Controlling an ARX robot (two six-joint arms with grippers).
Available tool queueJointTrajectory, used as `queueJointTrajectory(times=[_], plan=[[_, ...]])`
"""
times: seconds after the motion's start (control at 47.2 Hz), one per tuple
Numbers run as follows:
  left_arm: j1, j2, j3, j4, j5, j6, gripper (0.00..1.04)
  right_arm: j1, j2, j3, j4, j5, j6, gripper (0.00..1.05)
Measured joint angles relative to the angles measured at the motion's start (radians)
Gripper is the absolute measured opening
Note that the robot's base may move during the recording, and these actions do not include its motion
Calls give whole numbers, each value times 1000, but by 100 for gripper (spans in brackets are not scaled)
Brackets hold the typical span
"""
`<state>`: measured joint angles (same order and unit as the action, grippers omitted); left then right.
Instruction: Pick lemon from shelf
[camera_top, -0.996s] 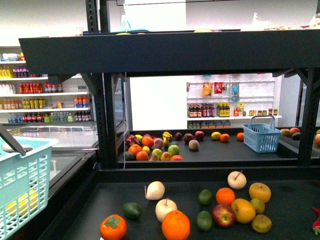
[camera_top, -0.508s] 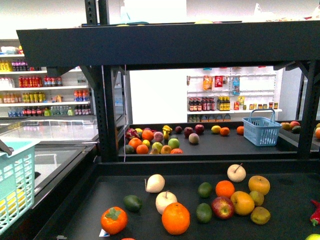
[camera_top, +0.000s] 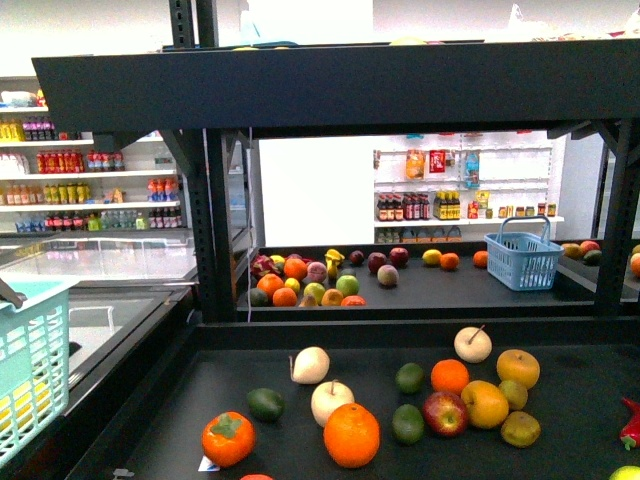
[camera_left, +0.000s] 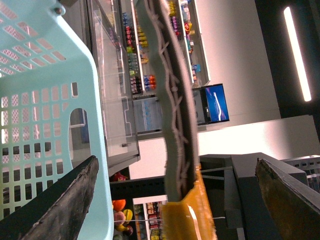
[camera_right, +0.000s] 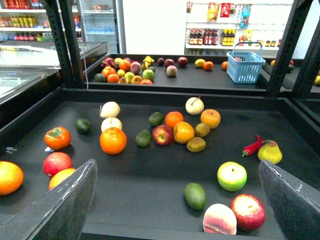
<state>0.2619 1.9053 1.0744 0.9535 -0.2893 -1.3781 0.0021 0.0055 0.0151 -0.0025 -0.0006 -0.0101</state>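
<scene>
shelf: black tiered rack (camera_top: 340, 85), fills the front view; near tray low, far tray behind it, dark top tier at 12 o'clock
lemon: best match is a plain yellow oval fruit (camera_top: 431, 258) on the far tray, too small to be sure; also seen in the right wrist view (camera_right: 199, 63)
lemon neighbours: small orange (camera_top: 449, 261) just beside it at 3 o'clock, dark red fruit (camera_top: 399, 256) near at 9 o'clock, blue basket (camera_top: 523, 265) further out at 3 o'clock on the same tray
lemon vs grippers: well apart from both, nothing touching it
near tray: big orange (camera_top: 351, 436) at 6 o'clock of the front view, persimmon (camera_top: 227, 439) at its 9 o'clock, red apple (camera_top: 446, 414) at its 2 o'clock, orange-yellow citrus (camera_top: 485, 404) touching the apple at 3 o'clock
far tray pile: mixed fruit heap (camera_top: 305, 285) at 9 o'clock of the lemon, well apart from it
left gripper: (camera_left: 176, 161) fingers spread wide, pale turquoise basket (camera_left: 50, 75) close by, its handle (camera_left: 175, 125) runs through the gap; cannot tell if the handle rests on the gripper
turquoise basket, front view: (camera_top: 30, 370) at 8 o'clock, off the shelf edge
right gripper: (camera_right: 176, 164) fingers spread wide, nothing between them, hovers over the near tray's front part
arms: neither shows in the front view
</scene>
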Motion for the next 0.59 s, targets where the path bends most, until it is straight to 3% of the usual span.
queueJointTrajectory(times=[0.191, 0.297, 0.381, 0.593], plan=[[10, -134, -42, -167, 2, 50, 97, 0, 0, 0, 0, 0, 0, 97], [10, -220, -45, -345, 27, 142, 97, 0, 0, 0, 0, 0, 0, 97], [-8, -321, -48, -513, 28, 317, 97, 0, 0, 0, 0, 0, 0, 97], [-128, -602, -167, -572, 41, 839, 97, 0, 0, 0, 0, 0, 0, 97]])
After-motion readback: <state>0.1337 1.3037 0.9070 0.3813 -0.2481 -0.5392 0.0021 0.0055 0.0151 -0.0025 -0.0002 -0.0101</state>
